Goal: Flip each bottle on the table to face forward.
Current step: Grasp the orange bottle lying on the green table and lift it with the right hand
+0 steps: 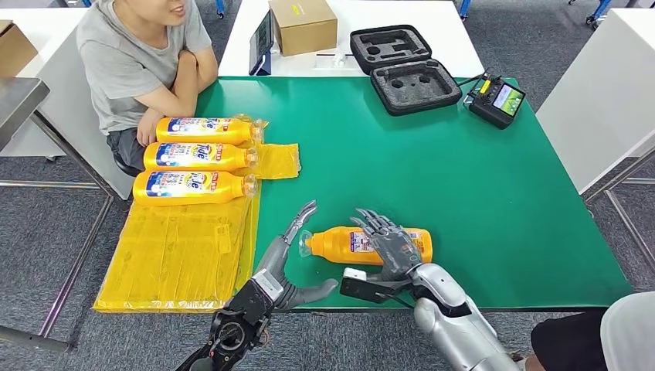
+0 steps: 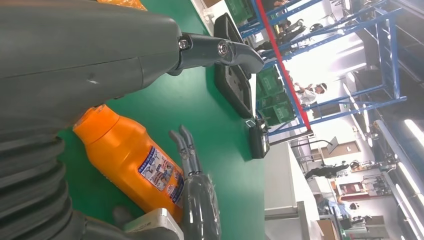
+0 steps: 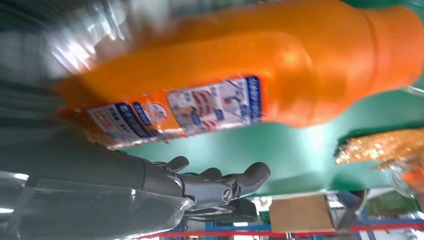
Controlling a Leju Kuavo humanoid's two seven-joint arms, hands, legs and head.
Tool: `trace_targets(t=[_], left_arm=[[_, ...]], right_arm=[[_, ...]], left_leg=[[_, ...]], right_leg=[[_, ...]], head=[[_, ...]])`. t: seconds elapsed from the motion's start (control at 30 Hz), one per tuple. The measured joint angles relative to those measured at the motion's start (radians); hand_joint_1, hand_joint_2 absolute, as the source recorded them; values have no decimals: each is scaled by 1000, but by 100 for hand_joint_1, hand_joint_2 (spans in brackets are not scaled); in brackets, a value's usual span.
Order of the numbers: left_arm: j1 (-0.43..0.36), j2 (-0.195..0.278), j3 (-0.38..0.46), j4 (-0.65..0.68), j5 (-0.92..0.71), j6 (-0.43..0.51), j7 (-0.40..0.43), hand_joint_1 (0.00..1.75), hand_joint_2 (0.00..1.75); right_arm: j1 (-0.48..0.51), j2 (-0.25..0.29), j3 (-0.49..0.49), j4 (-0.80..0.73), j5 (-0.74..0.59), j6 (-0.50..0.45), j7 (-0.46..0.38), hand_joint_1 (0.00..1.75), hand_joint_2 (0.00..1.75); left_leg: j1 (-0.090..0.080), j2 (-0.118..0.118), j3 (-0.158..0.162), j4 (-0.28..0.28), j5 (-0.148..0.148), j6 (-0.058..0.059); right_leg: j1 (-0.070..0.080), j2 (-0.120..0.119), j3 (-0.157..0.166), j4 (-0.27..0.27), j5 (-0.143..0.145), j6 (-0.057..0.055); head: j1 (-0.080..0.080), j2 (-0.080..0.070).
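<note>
Right robot hand point(image 1: 390, 246) hovers open over the orange bottle point(image 1: 340, 243), not grasping it. Left robot hand point(image 1: 293, 255) is released beside its cap. Next: roll the bottle label-forward.

Four orange bottles point(image 1: 369, 245), two hands point(image 1: 390, 246)

I stand in a robotics lab or workshop hall: my green bench point(image 1: 463, 178), blue steel racking point(image 2: 380, 55), an open foam-lined equipment case point(image 1: 405, 66), grey carpet point(image 1: 31, 232).
</note>
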Motion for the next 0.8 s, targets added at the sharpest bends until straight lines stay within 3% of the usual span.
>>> trace_targets(t=[0.37, 0.63, 0.8], left_arm=[[0, 0, 4, 0, -1, -1, 0, 0, 175], [0, 2, 17, 0, -8, -2, 0, 0, 175], [3, 8, 29, -1, -11, 6, 0, 0, 175]], right_arm=[[-2, -26, 20, -3, 2, 6, 7, 0, 175], [3, -47, 46, -46, 103, 21, 120, 0, 175], [6, -61, 60, -60, 128, 25, 141, 0, 175]], left_leg=[[0, 0, 0, 0, 0, 0], [0, 0, 0, 0, 0, 0], [0, 0, 0, 0, 0, 0]], right_leg=[[0, 0, 0, 0, 0, 0], [0, 0, 0, 0, 0, 0], [0, 0, 0, 0, 0, 0]], head=[[0, 0], [0, 0], [0, 0]])
